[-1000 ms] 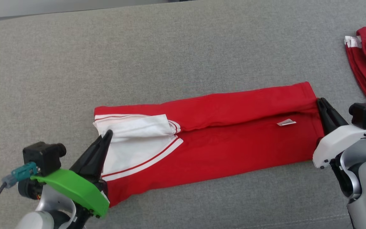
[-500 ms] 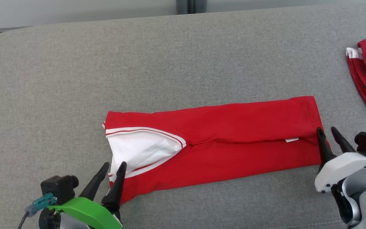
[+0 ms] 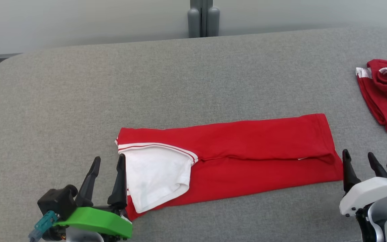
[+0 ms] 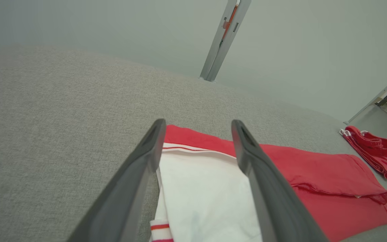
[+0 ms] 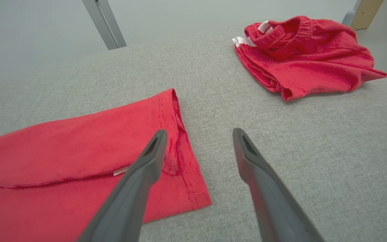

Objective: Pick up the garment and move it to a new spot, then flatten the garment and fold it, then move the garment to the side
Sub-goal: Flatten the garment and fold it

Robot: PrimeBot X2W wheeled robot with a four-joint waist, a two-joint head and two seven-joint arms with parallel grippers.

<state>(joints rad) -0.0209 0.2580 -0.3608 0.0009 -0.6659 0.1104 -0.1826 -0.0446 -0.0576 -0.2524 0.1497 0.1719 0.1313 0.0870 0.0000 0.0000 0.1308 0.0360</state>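
The garment [image 3: 247,158] is a red shirt with a white sleeve [image 3: 156,178], folded into a long strip on the grey cushion [image 3: 146,87]. My left gripper [image 3: 108,161] stands open just off the strip's left end, nothing between its fingers. In the left wrist view, the left gripper [image 4: 197,126] frames the white sleeve [image 4: 200,188]. My right gripper [image 3: 359,155] is open at the strip's right end, beside the hem. The right wrist view shows the right gripper [image 5: 198,132] just off that hem of the garment [image 5: 79,144], holding nothing.
A second red garment [image 3: 386,92] lies crumpled at the cushion's far right edge; in the right wrist view that second garment [image 5: 301,53] is ahead and to the right. A grey post [image 3: 200,16] stands behind the cushion against a pale wall.
Both grippers went from shut on the garment's ends to open and drew back off it. The folded strip now lies flat, let go. The head camera tilted, shifting the whole picture.
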